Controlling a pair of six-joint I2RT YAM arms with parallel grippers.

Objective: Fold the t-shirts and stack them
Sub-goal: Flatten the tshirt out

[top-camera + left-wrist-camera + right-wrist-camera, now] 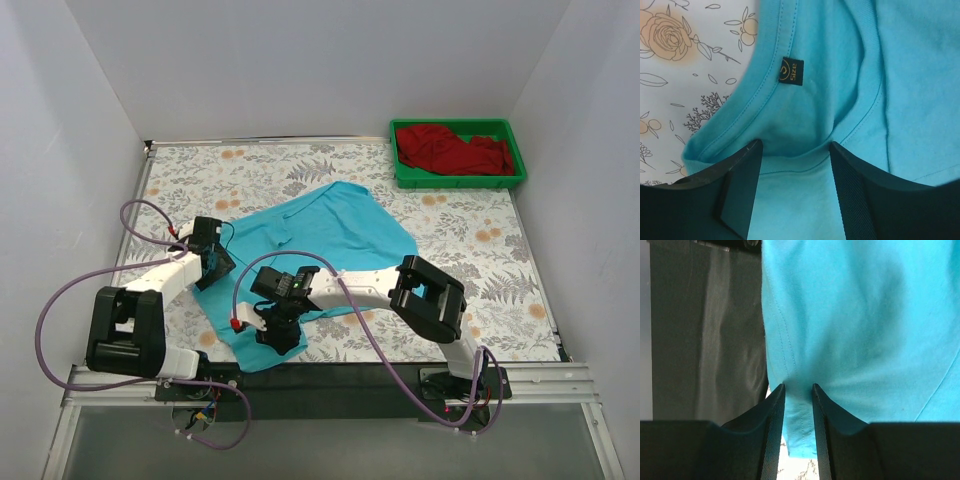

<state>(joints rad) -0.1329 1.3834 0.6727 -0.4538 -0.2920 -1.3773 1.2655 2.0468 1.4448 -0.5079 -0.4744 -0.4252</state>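
Turquoise cotton covers the middle of the flower-printed tabletop [480, 270] as we look down on two robot arms at work on the turquoise t-shirt [330, 225], which lies spread from the centre toward the near edge, its left side close to the left edge. The dark red t-shirt [450, 148] sits crumpled inside a green tray [455, 182] at the far right corner, well apart from both arms. Purple cables [60, 300] loop around the left arm near the near left corner. White walls close in the tabletop on three sides.

From above, the right arm reaches across the near part of the turquoise t-shirt and hides some of the cloth beneath it. The left claw [218, 268] is at the shirt's left side, over the collar [872, 75]; in its own camera we see a small black size label [791, 71] just inside the neckline. Its fingers stand apart, with the neckline cloth lying between them unpinched.

The right claw [798, 387] is at the shirt's near edge, just by the near edge of the tabletop. Its fingers are slightly apart and opening, with the turquoise cloth lying unpinched beside a stitched hem.
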